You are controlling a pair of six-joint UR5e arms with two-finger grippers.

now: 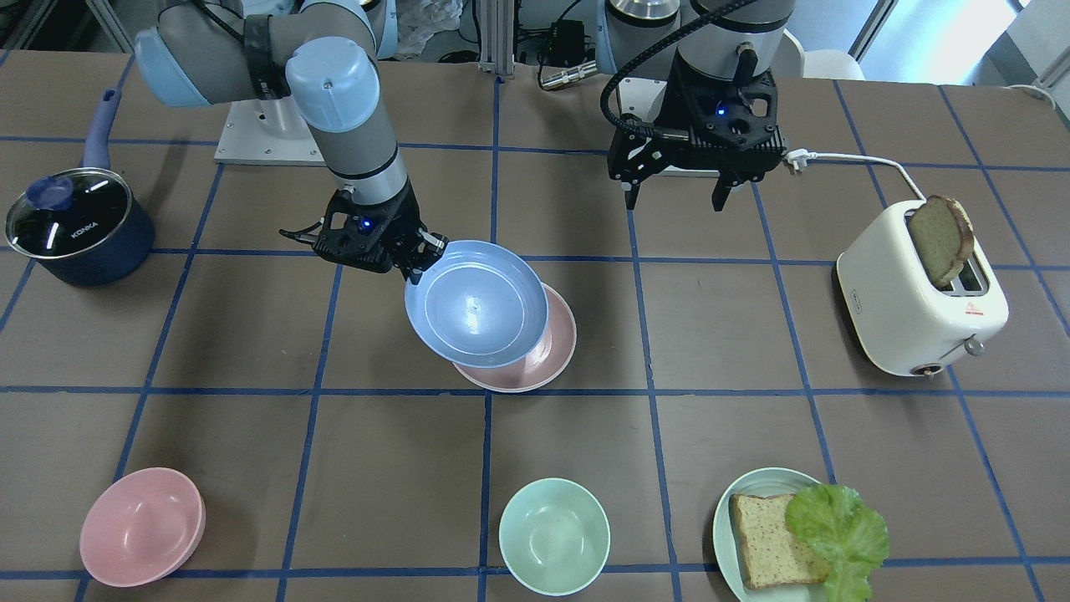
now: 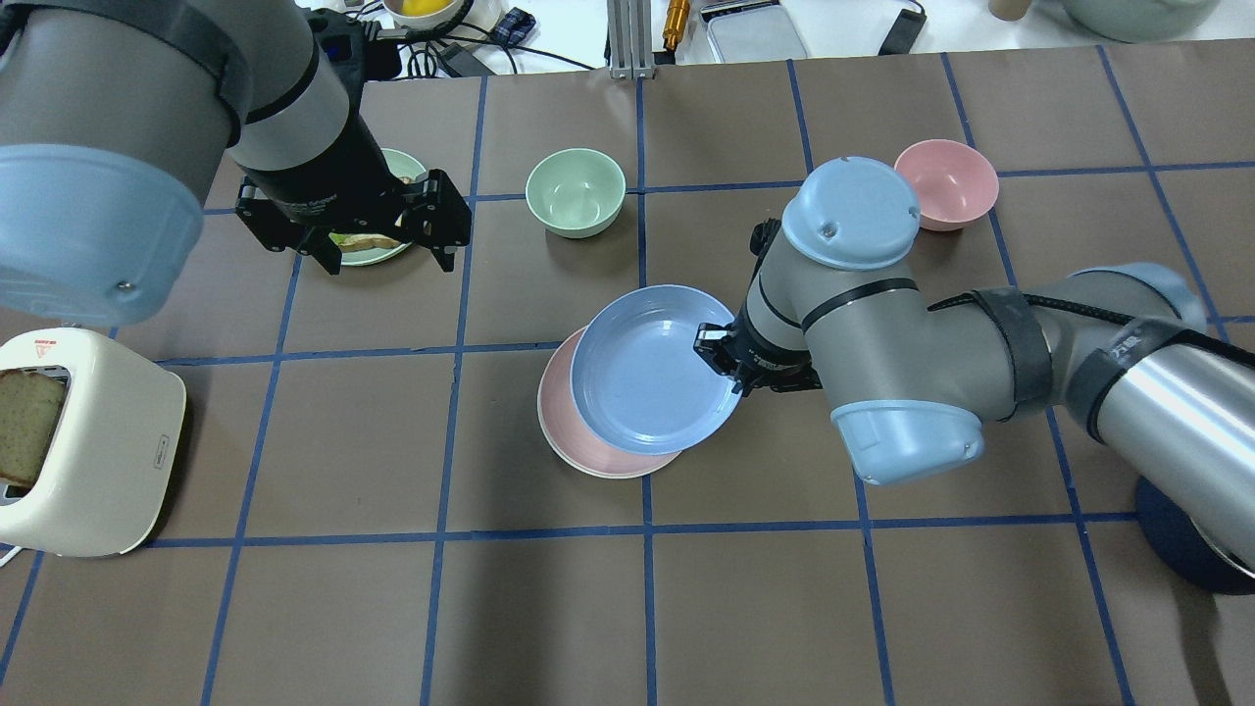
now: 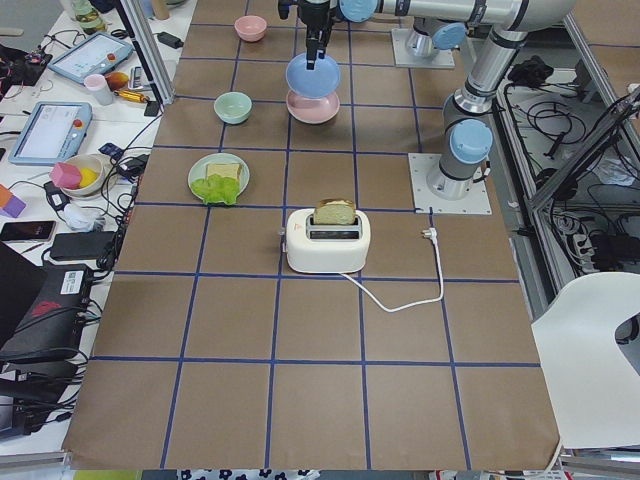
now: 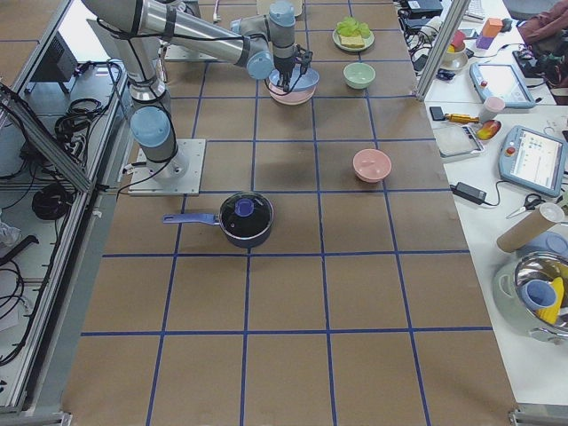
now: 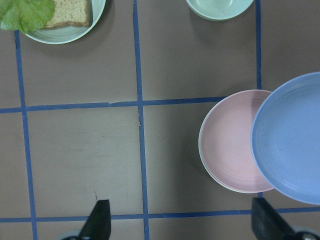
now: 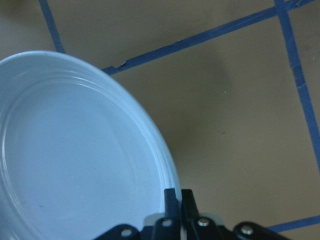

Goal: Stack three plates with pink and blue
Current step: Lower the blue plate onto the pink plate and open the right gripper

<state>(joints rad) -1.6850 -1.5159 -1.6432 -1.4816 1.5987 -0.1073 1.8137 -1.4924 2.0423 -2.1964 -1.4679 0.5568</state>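
My right gripper (image 1: 426, 251) is shut on the rim of the light blue plate (image 1: 476, 305). It holds the plate slightly tilted just over the pale pink plate (image 1: 558, 351), overlapping it but shifted toward the right arm. In the right wrist view the fingers (image 6: 179, 197) pinch the blue rim (image 6: 160, 165). A thin cream-white edge (image 5: 201, 152) shows under the pink plate (image 5: 227, 142); I cannot tell more of it. My left gripper (image 1: 675, 196) is open and empty, raised above the table away from the plates.
A white toaster (image 1: 919, 293) holding a bread slice stands on the robot's left side. A dark lidded pot (image 1: 79, 226) is on its right. Along the far edge sit a pink bowl (image 1: 142, 525), a mint bowl (image 1: 554, 535) and a pale green plate (image 1: 726, 518) with bread and lettuce.
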